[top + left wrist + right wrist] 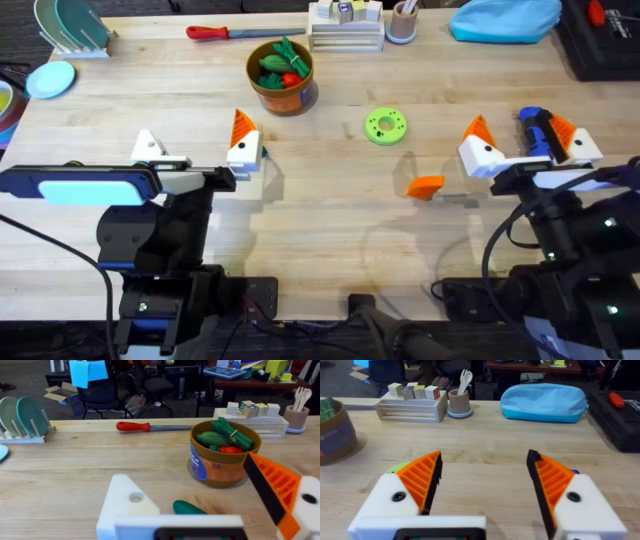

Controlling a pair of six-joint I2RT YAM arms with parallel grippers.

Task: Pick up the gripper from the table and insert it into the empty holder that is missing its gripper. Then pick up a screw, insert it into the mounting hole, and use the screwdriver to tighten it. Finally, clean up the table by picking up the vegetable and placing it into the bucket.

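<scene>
The orange gripper [425,187] lies loose on the counter [330,230], between the two arms and nearer the right pincer [530,145], which stands open and empty. It is probably light, rigid and slick plastic; grasp across its flat sides. The left pincer [196,152], also open and empty, has one bare white holder [148,147].

The gripper [425,187] lies between both arms — bucket [281,78] behind, ring [385,125] between.

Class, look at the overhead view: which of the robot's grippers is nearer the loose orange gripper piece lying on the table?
Right. The right gripper sits just beyond the orange gripper piece, toward its own side; the left gripper is much farther off, across the table.
</scene>
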